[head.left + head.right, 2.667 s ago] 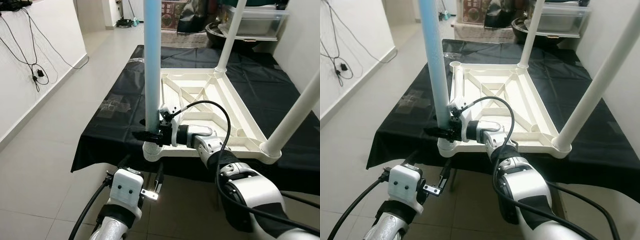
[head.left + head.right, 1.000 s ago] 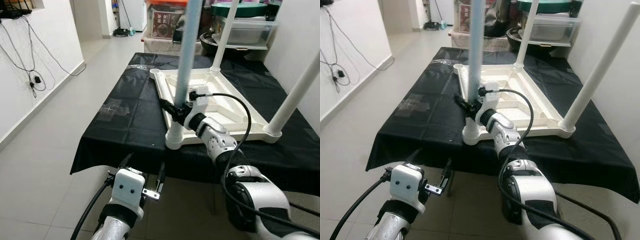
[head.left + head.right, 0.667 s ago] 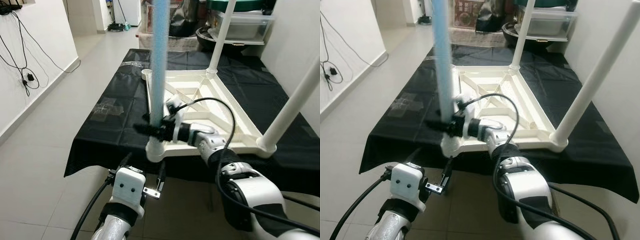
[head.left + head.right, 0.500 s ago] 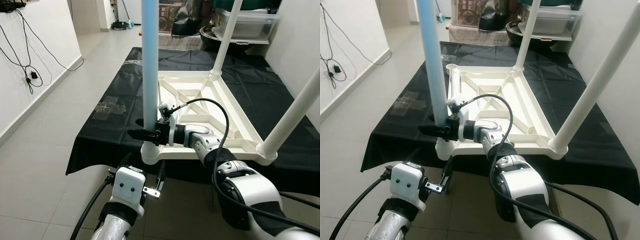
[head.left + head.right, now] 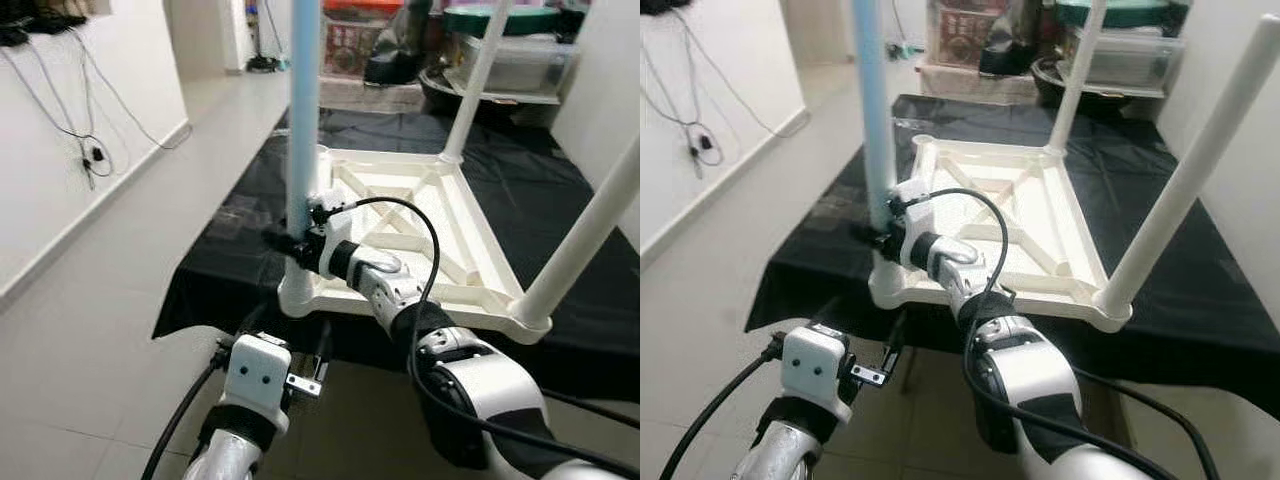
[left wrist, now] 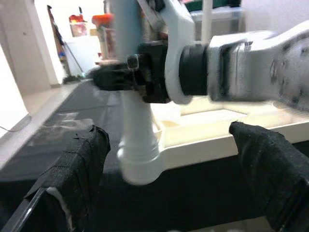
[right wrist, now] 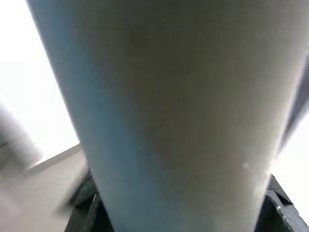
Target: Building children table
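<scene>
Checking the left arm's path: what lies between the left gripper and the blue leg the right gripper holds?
In the left eye view, the hanging black cloth edge and the table frame's corner socket separate the low left gripper from the blue leg; the right gripper clamps it.

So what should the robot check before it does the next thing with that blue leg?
1. Right gripper has the blue leg: ok, its jaws are shut around the leg low down, just above the corner socket.
2. Leg is standing straight: ok, it looks upright in both eye views.
3. Leg is pushed fully into the socket: cannot tell, the joint is partly hidden by the gripper.
4. Upside-down tabletop is lying flat on the black cloth: ok.
5. Two white legs are in their corners: ok.
6. Left gripper is out of the way: ok, jaws open, low, in front of the cloth's edge.
</scene>
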You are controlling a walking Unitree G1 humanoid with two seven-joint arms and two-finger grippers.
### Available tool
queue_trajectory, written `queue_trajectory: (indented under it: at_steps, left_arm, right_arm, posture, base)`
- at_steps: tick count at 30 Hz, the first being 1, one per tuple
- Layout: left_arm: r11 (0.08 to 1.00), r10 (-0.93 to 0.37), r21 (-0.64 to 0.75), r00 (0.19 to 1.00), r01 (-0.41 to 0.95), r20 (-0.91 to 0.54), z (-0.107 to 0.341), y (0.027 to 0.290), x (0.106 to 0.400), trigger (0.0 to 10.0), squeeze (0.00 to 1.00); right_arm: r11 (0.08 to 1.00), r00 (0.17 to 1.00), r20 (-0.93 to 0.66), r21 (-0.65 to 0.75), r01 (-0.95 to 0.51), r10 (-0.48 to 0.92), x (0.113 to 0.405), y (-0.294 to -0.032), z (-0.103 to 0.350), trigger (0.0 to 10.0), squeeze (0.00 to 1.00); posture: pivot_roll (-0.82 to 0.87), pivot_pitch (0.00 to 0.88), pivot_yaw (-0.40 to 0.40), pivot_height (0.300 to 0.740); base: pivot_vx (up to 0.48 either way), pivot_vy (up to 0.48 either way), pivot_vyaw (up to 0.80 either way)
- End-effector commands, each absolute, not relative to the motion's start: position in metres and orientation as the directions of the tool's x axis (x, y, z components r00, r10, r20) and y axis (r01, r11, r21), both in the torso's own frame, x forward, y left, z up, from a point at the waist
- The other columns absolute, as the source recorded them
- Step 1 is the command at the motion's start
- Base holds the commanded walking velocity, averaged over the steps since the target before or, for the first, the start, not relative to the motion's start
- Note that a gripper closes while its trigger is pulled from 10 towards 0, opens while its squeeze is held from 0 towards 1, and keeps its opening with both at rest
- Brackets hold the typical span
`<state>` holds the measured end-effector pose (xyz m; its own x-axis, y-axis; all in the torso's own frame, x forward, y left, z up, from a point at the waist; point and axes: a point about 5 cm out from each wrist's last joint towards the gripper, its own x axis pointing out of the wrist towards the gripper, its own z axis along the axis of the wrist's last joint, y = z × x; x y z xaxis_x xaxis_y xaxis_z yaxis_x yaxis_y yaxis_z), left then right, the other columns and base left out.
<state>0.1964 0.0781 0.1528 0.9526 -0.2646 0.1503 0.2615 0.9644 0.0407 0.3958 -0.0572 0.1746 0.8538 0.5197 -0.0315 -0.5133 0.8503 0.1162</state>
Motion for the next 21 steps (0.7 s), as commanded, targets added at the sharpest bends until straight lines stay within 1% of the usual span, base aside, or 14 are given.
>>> queue_trajectory:
  at_steps: [1, 2, 3, 4, 5, 6, 8, 13, 14, 15, 16, 17, 18, 21]
  left_arm:
    - [0.965, -0.263, 0.04, 0.955, 0.26, 0.137, 0.149, 0.077, 0.196, 10.0, 0.0]
    - [0.964, -0.264, 0.041, 0.955, 0.261, 0.136, 0.149, 0.077, 0.196, 10.0, 0.0]
    - [0.964, -0.264, 0.041, 0.955, 0.261, 0.136, 0.149, 0.077, 0.196, 10.0, 0.0]
    - [0.964, -0.265, 0.042, 0.955, 0.261, 0.136, 0.149, 0.077, 0.196, 10.0, 0.0]
    - [0.964, -0.266, 0.042, 0.954, 0.262, 0.136, 0.149, 0.077, 0.196, 10.0, 0.0]
    - [0.964, -0.266, 0.042, 0.954, 0.262, 0.136, 0.149, 0.077, 0.196, 10.0, 0.0]
    - [0.964, -0.267, 0.043, 0.954, 0.264, 0.135, 0.148, 0.077, 0.196, 10.0, 0.0]
    - [0.963, -0.268, 0.043, 0.954, 0.264, 0.136, 0.148, 0.077, 0.196, 10.0, 0.0]
    - [0.964, -0.267, 0.043, 0.954, 0.264, 0.137, 0.148, 0.077, 0.196, 10.0, 0.0]
    - [0.964, -0.267, 0.042, 0.954, 0.264, 0.138, 0.148, 0.077, 0.196, 10.0, 0.0]
    - [0.964, -0.267, 0.042, 0.954, 0.264, 0.138, 0.148, 0.077, 0.196, 10.0, 0.0]
    - [0.964, -0.267, 0.042, 0.954, 0.264, 0.138, 0.148, 0.077, 0.196, 10.0, 0.0]
    - [0.964, -0.267, 0.042, 0.954, 0.264, 0.137, 0.148, 0.076, 0.196, 10.0, 0.0]
    - [0.964, -0.267, 0.041, 0.954, 0.264, 0.136, 0.148, 0.077, 0.197, 10.0, 0.0]
  right_arm:
    - [0.965, 0.972, -0.101, 0.175, -0.195, 0.214, 0.398, -0.094, 0.154, 0.0, 0.0]
    - [0.983, 0.993, -0.113, 0.186, -0.01, 0.031, 0.396, -0.109, 0.149, 0.0, 0.0]
    - [0.983, 0.993, -0.113, 0.186, -0.01, 0.031, 0.396, -0.109, 0.149, 0.0, 0.0]
    - [0.969, 0.985, -0.119, 0.199, 0.147, -0.125, 0.393, -0.12, 0.145, 0.0, 0.0]
    - [0.951, 0.971, -0.126, 0.211, 0.227, -0.204, 0.39, -0.122, 0.145, 0.0, 0.0]
    - [0.951, 0.971, -0.126, 0.211, 0.227, -0.204, 0.39, -0.122, 0.145, 0.0, 0.0]
    - [0.926, 0.949, -0.133, 0.219, 0.308, -0.284, 0.386, -0.115, 0.146, 0.0, 0.0]
    - [0.918, 0.947, -0.147, 0.242, 0.314, -0.286, 0.383, -0.101, 0.146, 0.0, 0.0]
    - [0.921, 0.952, -0.149, 0.254, 0.297, -0.266, 0.383, -0.095, 0.146, 9.1, 0.0]
    - [0.929, 0.962, -0.149, 0.26, 0.263, -0.231, 0.382, -0.089, 0.146, 9.1, 0.0]
    - [0.936, 0.975, -0.135, 0.285, 0.209, -0.176, 0.382, -0.082, 0.148, 10.0, 0.0]
    - [0.938, 0.982, -0.124, 0.302, 0.173, -0.142, 0.382, -0.078, 0.149, 10.0, 0.0]
    - [0.946, 0.991, -0.08, 0.297, 0.129, -0.11, 0.382, -0.075, 0.153, 10.0, 1.0]
    - [0.95, 0.994, -0.059, 0.296, 0.102, -0.088, 0.383, -0.074, 0.155, 10.0, 1.0]
  posture:
    - [0.12, 0.041, -0.047, 0.74]
    - [0.12, 0.039, -0.046, 0.74]
    - [0.12, 0.039, -0.046, 0.74]
    - [0.12, 0.038, -0.047, 0.74]
    - [0.12, 0.038, -0.047, 0.74]
    - [0.12, 0.038, -0.047, 0.74]
    - [0.12, 0.031, -0.045, 0.74]
    - [0.12, 0.027, -0.045, 0.74]
    - [0.12, 0.027, -0.045, 0.74]
    - [0.12, 0.027, -0.045, 0.74]
    - [0.11, 0.025, -0.047, 0.74]
    - [0.11, 0.025, -0.047, 0.74]
    - [0.11, 0.025, -0.047, 0.74]
    - [0.11, 0.025, -0.047, 0.74]
  base:
    - [0.0, 0.0, 0.0]
    - [0.0, 0.0, 0.0]
    - [0.0, 0.0, 0.0]
    - [0.0, 0.0, 0.0]
    - [0.0, 0.0, 0.0]
    - [0.0, 0.0, 0.0]
    - [0.0, 0.0, 0.0]
    - [0.0, 0.0, 0.0]
    - [0.0, 0.0, 0.0]
    - [0.0, 0.0, 0.0]
    - [0.0, 0.0, 0.0]
    - [0.0, 0.0, 0.0]
    - [0.0, 0.0, 0.0]
    - [0.0, 0.0, 0.0]
